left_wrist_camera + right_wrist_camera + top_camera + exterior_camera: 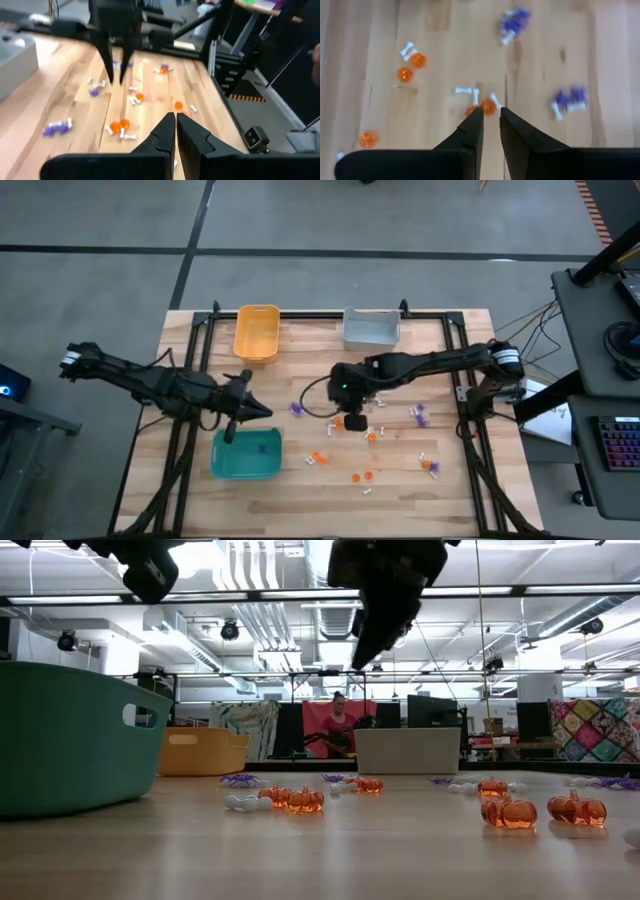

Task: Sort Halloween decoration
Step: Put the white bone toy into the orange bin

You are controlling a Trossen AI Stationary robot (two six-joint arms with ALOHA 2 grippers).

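High view: trinkets [368, 476] scattered between teal bin [246, 454] and grey bin [371, 328].

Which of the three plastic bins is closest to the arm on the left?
The teal bin. It sits right below the left gripper at the table's near left, while the orange-yellow bin and grey bin stand along the far edge.

Table [440, 500]: pale wood planks, black frame rails. Bins: teal bin [246, 454] near front-left; orange-yellow bin [256, 332] and grey bin [371, 328] at back edge. Trinkets scattered mid-table: orange pumpkins [508, 812], purple spiky ones [569, 97], white bones [463, 90]. Arms dark, both tools black.
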